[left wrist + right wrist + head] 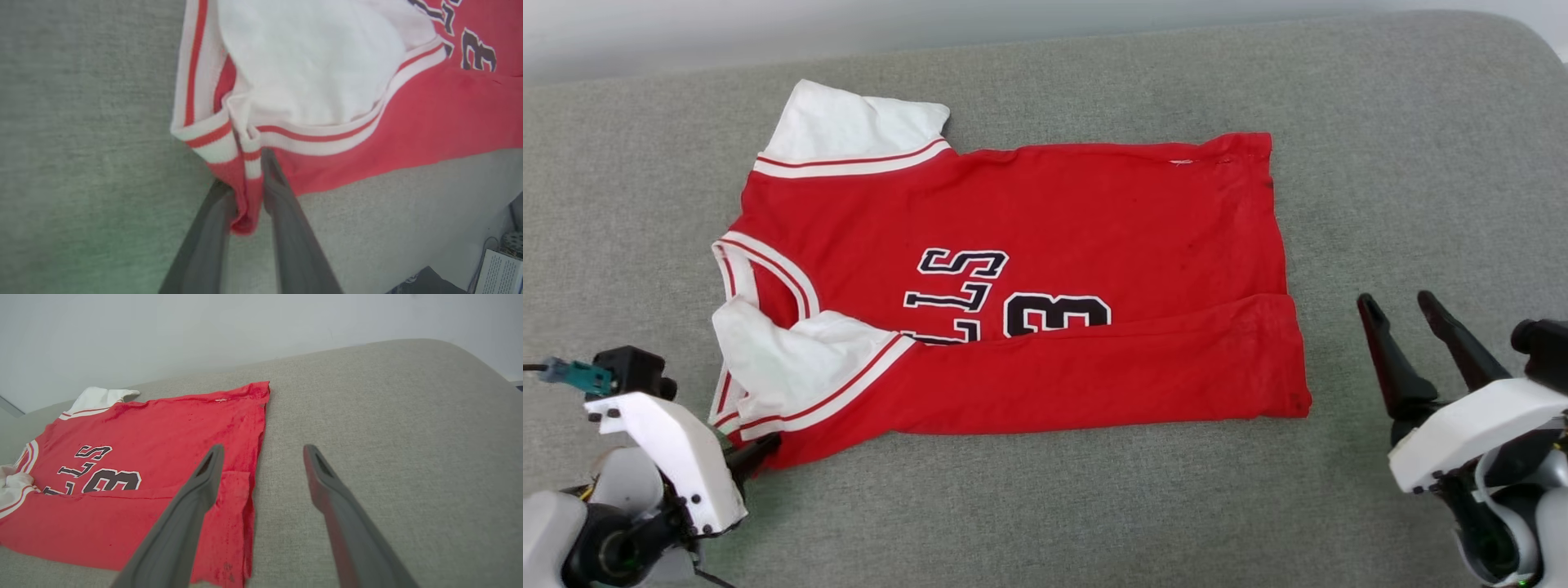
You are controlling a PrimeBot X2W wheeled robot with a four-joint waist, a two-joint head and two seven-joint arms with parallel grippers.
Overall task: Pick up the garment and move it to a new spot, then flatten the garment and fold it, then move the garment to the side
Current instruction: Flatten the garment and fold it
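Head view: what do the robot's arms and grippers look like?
Both the left gripper and the right gripper have two long, dark grey, tapering fingers; the right one's show a slot near the tip. Each wrist wears an angular white shell. A teal connector with a thin dark cable sits at the left wrist.

Head camera down over the whole garment (1054,204); wrist cameras low at opposite ends, left closest
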